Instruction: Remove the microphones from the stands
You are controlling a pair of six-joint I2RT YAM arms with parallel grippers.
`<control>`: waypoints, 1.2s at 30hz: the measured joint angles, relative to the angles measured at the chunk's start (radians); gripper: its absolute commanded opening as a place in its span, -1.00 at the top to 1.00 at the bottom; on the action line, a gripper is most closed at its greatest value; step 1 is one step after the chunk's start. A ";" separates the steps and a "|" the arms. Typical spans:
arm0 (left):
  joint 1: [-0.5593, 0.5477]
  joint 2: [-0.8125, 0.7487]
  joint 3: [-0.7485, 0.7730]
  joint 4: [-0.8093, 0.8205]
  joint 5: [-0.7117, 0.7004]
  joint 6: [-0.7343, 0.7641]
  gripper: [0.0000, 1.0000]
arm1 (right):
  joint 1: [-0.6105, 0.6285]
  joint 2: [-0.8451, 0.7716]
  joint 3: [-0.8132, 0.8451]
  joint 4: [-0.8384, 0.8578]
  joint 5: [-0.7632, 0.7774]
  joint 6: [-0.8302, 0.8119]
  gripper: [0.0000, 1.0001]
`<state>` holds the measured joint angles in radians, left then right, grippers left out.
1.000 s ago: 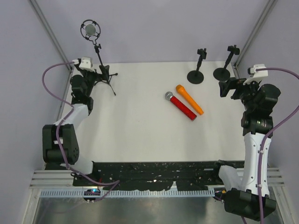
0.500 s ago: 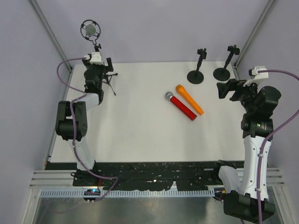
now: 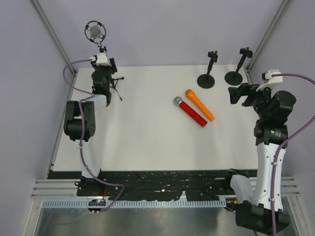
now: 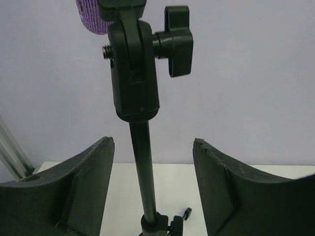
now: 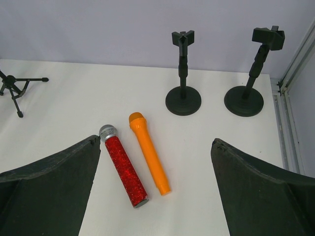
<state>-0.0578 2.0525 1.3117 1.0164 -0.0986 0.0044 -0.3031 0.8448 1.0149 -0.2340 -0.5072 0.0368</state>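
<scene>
Hanging above the right side of the counter [image 3: 147,142], the right pincer [image 5: 155,141] gapes wide and holds nothing. Beyond it, near the middle, a red mic [image 5: 123,167] and an orange mic [image 5: 149,160] lie just beside each other, heads pointing far-left. Farther back, two round-base stands [image 5: 183,98] [image 5: 244,98] sit side by side at the far right edge, their clips bare. In the far left corner the left pincer [image 4: 153,142] is part open, a finger on each side of the pole [image 4: 142,167] of the tripod stand [image 3: 114,81], with a gap on both sides, so it grips nothing. Above the fingers sits the stand's swivel joint with its knob [image 4: 177,39]. The microphone [image 3: 95,31], ringed by a shock mount, is mounted on top of the stand.
</scene>
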 measured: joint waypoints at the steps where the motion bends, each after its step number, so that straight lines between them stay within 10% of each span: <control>1: 0.000 0.005 0.000 0.002 -0.003 0.000 -0.14 | 0.000 0.000 0.000 0.000 0.000 0.000 -0.95; 15: 0.002 0.029 0.000 0.045 0.005 -0.037 1.00 | 0.000 0.005 0.000 -0.006 0.008 -0.005 -0.95; 36: 0.018 -0.093 -0.219 0.112 0.379 -0.166 1.00 | 0.000 0.005 0.000 -0.007 0.008 -0.008 -0.95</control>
<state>-0.0399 1.9594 1.0927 1.1282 0.2806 -0.1616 -0.3031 0.8497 1.0149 -0.2409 -0.4995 0.0288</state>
